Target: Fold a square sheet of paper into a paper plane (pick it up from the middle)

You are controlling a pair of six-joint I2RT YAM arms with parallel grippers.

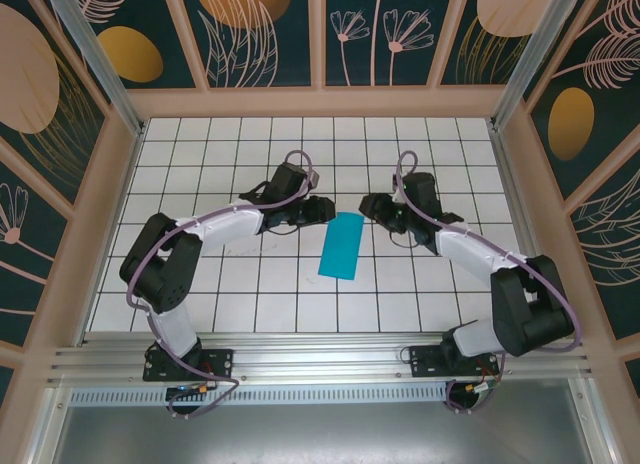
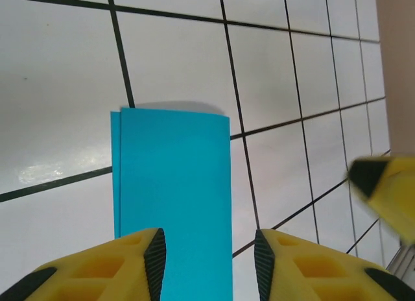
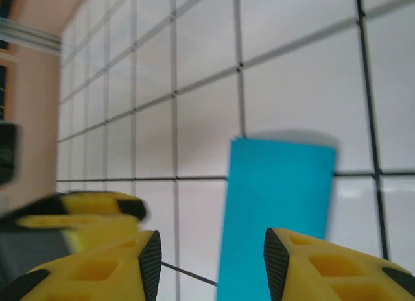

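The folded teal sheet of paper (image 1: 343,246) lies flat on the tabletop (image 1: 250,284) between the arms, its end cut off in both wrist views. The left pincer (image 2: 207,255) and right pincer (image 3: 211,262) stand part open, holding nothing.

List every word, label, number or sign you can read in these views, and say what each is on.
None: no readable text in any view.
The teal paper is plain.
The wall panels carry leaf and flower drawings, no lettering.
The tiled table bears grid lines alone.
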